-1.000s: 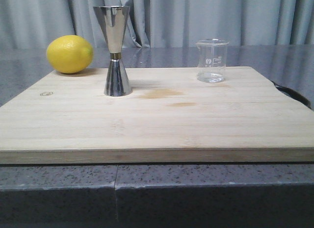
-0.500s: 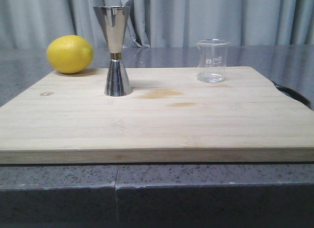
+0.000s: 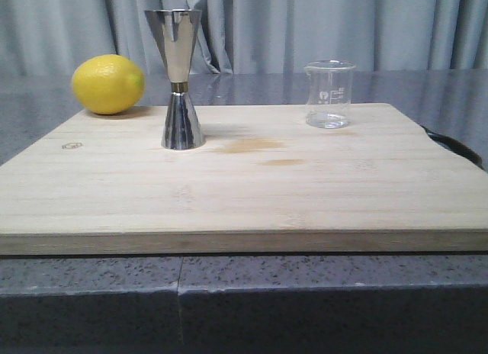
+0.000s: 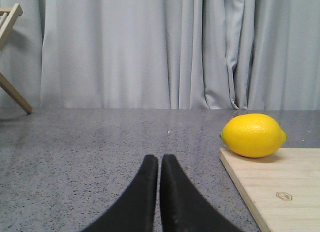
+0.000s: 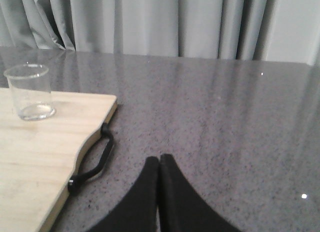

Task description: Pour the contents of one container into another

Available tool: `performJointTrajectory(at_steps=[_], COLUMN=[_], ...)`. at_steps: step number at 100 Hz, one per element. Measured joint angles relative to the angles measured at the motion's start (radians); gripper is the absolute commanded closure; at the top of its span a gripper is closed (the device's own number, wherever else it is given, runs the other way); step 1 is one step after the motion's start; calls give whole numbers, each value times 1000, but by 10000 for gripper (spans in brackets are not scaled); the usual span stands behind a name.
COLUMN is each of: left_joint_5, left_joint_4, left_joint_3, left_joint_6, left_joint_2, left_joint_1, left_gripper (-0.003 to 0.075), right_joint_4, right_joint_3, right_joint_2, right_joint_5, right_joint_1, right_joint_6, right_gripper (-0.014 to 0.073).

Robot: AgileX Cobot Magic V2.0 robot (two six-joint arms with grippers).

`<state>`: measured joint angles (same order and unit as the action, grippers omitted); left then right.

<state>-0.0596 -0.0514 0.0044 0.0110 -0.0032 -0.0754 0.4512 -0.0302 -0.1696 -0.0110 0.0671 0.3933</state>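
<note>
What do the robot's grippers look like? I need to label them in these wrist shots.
No fingers show. The left gripper is out of view, so I can't tell what it looks like. The right gripper is out of view too. No cables, markings or arm housings are visible.

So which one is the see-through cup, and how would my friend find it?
Look at the big wooden board on the grey table. Near its far right corner stands the small glass beaker. It is clear with white marks, unlike the shiny steel jigger and the yellow lemon over on the left.
</note>
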Motion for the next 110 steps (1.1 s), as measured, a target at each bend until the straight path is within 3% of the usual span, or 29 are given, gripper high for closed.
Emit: performJointTrajectory(at_steps=[12,30,56,78,110], left_joint_5=[0,2,4,4,4], left_joint_4=[0,0,0,0,0], left_joint_3=[0,0,0,0,0], left_joint_6=[0,0,0,0,0], left_joint_2=[0,0,0,0,0], left_joint_1=[0,0,0,0,0], left_gripper=[739,739,739,739,739], right_joint_4=[-107,-158,-194,-366,-389], right_joint_3=[47,47,47,47,47], right_joint_2=[79,171,177,177,177], right_joint_5=[11,26,60,63,66], right_joint_1=[-28,-79,-97,-97,-97], right_joint_6=[-61,-82,-88,-214,-246], right_gripper=[666,666,666,666,666])
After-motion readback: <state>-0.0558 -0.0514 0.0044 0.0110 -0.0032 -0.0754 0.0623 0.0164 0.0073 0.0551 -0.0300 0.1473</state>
